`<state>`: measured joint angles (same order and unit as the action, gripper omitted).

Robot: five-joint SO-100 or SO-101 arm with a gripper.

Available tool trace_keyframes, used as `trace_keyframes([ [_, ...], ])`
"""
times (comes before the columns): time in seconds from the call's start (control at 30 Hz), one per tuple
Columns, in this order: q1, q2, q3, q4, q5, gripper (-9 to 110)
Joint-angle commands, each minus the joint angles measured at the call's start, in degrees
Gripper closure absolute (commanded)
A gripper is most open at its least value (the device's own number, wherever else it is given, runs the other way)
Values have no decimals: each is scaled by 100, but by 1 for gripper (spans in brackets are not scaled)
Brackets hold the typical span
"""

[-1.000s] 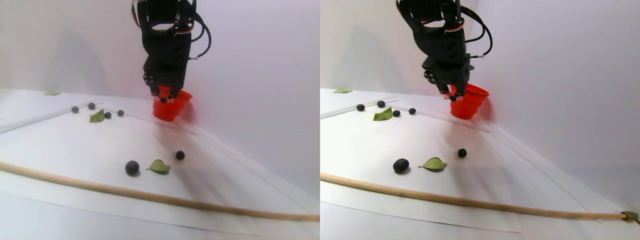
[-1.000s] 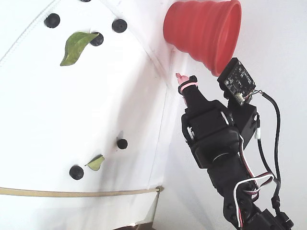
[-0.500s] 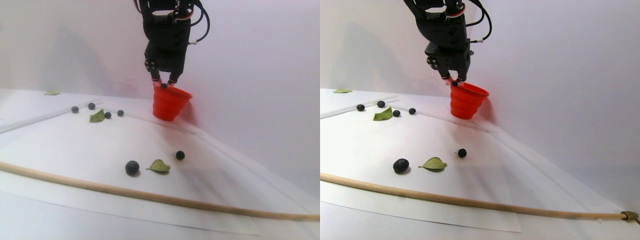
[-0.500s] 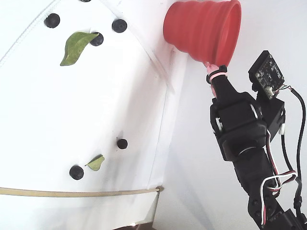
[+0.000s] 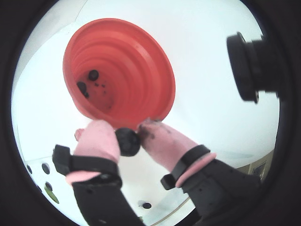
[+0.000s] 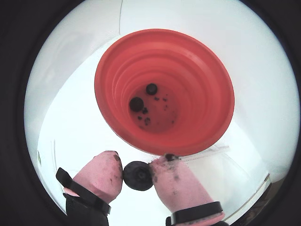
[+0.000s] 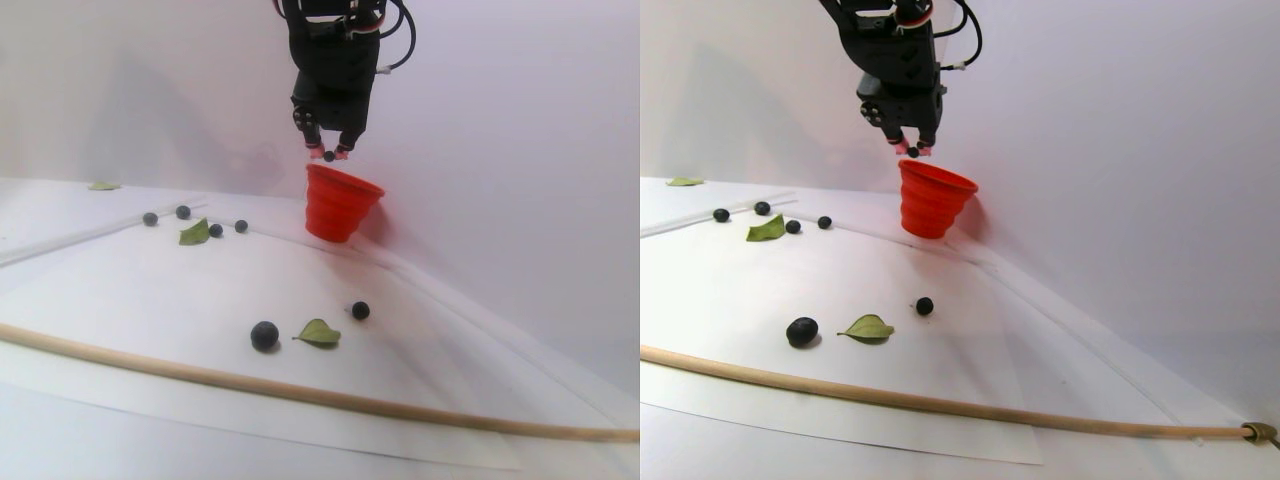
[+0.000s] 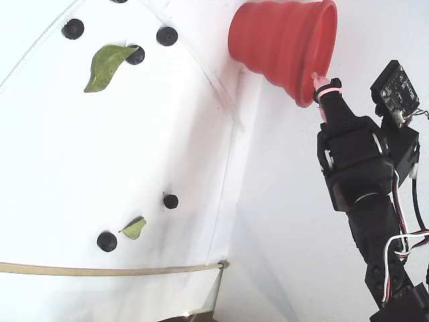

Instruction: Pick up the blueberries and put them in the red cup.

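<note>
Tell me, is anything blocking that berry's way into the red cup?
Nothing visible. The fingers pinch the blueberry above the red cup, near its rim; its mouth is open, with a few berries at the bottom.

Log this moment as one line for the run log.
phase: carry | fingers: shut on blueberry | position: above red cup rim | in cup: berries present | on table: more berries, leaves

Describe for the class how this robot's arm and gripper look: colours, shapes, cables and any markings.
The arm is built of blocky black plastic segments. Its gripper ends in two rounded fingers covered in pink, smudged with dark stains and banded in black and pink. Black, white and red cables loop along the arm, and a small dark circuit board sits beside the wrist.
</note>
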<state>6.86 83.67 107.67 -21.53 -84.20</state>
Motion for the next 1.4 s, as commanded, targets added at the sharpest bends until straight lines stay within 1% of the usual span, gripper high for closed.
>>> trace_keyframes([
  [0.0,272,334,-563,-9,-62,90],
  [0.6,606,-264,-1239,0,-149,90],
  [1.1,686,-615,-1714,35,-149,90],
  [1.2,703,-650,-1793,35,-123,88],
  [1.3,738,-677,-1898,26,-79,83],
  [1.37,756,-686,-1942,26,-79,83],
])
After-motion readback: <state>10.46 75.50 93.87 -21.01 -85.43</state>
